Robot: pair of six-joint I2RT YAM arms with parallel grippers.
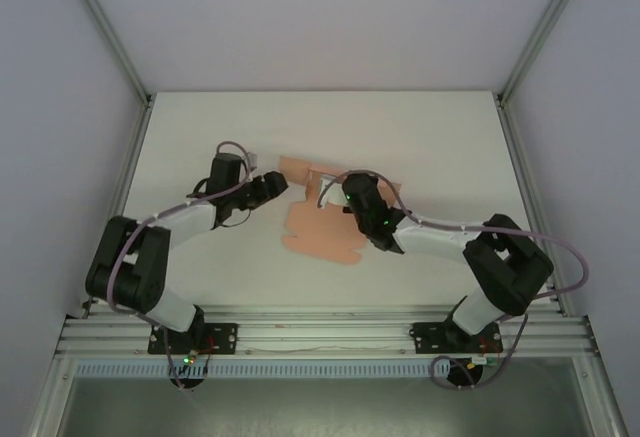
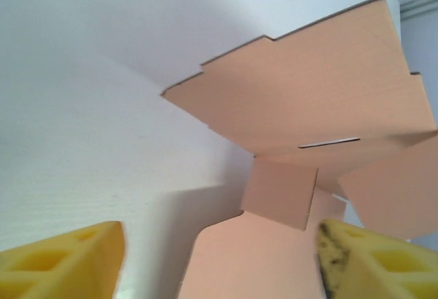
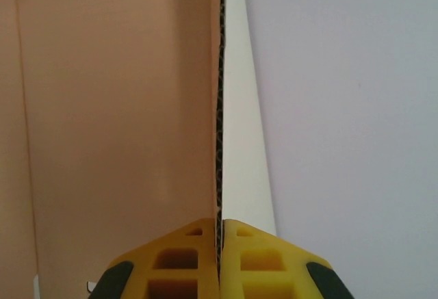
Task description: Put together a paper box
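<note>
While my right hand point(image 3: 220, 227) pinched a raised panel of the paper box point(image 1: 318, 232), my left hand point(image 1: 277, 184) stood wide. Both arms reached inward, forearms low.

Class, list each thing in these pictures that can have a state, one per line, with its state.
paper box: not assembled, mostly a flat sheet with one panel raised.
left gripper: open, holding nothing.
right gripper: shut on the edge of the paper box's raised panel.
</note>
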